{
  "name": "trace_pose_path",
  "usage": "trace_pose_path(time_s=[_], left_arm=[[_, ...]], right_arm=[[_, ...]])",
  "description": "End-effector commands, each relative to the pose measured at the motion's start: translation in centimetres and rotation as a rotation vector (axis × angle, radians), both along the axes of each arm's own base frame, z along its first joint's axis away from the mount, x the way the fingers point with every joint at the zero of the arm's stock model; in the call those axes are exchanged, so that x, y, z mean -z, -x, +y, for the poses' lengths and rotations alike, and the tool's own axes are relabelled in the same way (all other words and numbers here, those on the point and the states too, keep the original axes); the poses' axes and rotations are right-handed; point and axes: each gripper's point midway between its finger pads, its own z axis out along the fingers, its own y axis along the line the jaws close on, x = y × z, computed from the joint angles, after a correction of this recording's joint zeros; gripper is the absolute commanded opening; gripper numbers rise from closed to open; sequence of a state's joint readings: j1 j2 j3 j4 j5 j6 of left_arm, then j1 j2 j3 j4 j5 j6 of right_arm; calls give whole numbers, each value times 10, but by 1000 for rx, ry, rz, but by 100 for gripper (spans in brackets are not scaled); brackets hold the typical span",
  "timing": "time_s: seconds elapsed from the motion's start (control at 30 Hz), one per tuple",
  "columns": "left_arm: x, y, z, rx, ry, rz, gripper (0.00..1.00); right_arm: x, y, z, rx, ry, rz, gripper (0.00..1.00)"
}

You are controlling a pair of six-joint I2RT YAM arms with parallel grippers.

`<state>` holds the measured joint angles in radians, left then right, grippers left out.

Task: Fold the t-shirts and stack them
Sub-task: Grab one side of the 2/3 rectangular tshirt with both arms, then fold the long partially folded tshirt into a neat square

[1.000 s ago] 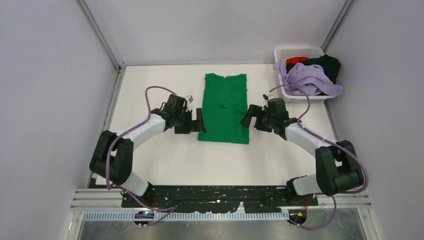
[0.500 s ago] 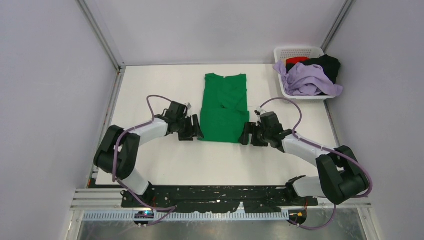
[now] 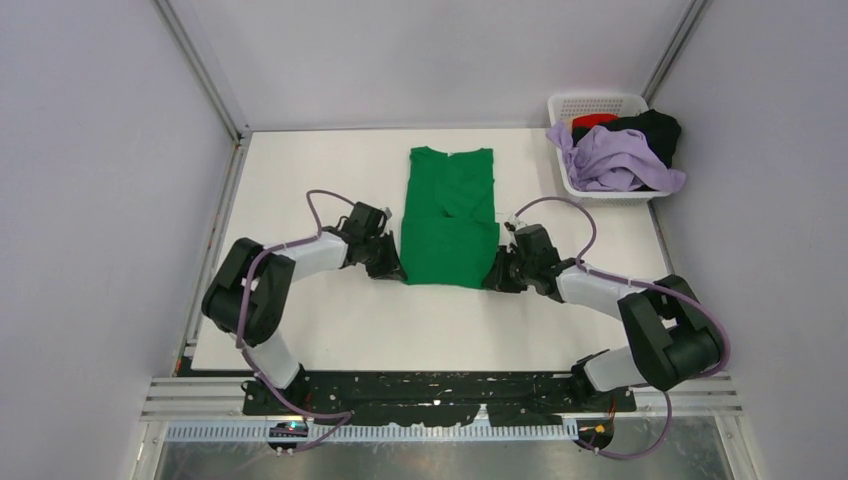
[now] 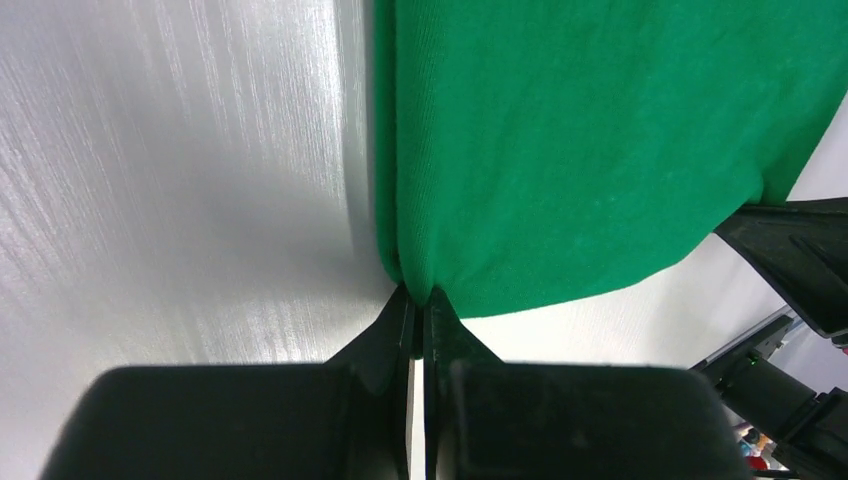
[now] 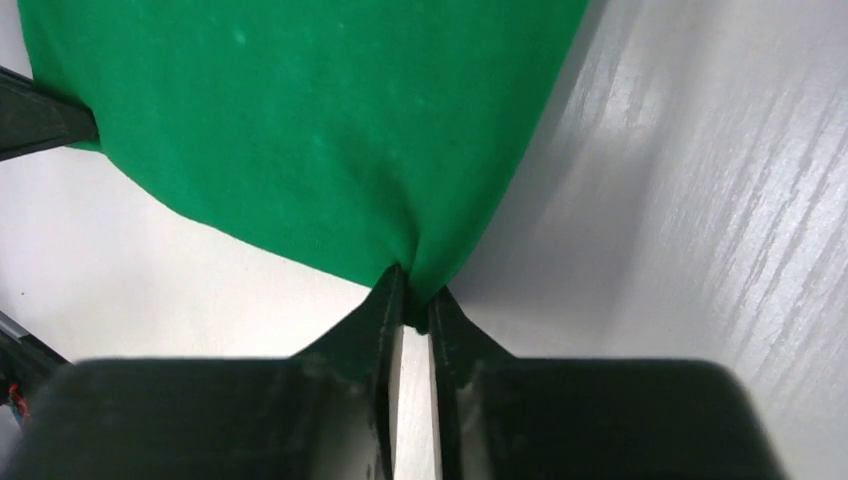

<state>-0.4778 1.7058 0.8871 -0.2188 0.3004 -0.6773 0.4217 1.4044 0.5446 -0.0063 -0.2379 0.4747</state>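
On the surface [image 3: 330, 330], near corners of the green t-shirt [image 3: 450, 215] are now clamped by the left tool [image 3: 396, 267] and right tool [image 3: 496, 275], readying a fold.

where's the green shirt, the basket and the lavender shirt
green t-shirt [image 3: 450, 215]: top external view, middle of the cloth
white basket [image 3: 597, 101]: top external view, far rim
lavender t-shirt [image 3: 615, 160]: top external view, bunched middle
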Motion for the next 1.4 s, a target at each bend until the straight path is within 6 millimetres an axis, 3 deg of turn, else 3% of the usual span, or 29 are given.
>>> trace_pose_path(time_s=[0.0, 0.13, 0.3, 0.4, 0.47, 0.63, 0.8, 0.97, 1.17, 1.37], left_arm=[[18, 11, 8, -4, -64, 54, 0], [11, 24, 9, 11, -39, 35, 0], [-1, 76, 18, 46, -31, 15, 0], [-17, 113, 23, 85, -22, 4, 0], [-37, 131, 26, 114, 3, -42, 0], [-88, 152, 31, 165, 58, -162, 0], [-138, 138, 22, 138, 164, -309, 0], [-172, 92, 41, -24, 34, -447, 0], [-184, 43, 57, -174, -55, -448, 0], [-179, 7, 60, -245, -17, -418, 0]], right_arm=[[11, 12, 0, -10, 19, 38, 8], [15, 30, -8, -24, 38, 76, 5], [-4, 72, -7, -84, -14, 115, 5], [-28, 100, -6, -141, -67, 115, 5], [-46, 115, -5, -175, -102, 106, 5], [-95, 130, -4, -257, -167, -11, 5], [-159, 112, 7, -297, -229, -178, 5], [-179, 78, 13, -266, -219, -220, 5], [-216, 34, 26, -260, -323, -311, 5], [-207, 2, 31, -235, -447, -253, 5]])
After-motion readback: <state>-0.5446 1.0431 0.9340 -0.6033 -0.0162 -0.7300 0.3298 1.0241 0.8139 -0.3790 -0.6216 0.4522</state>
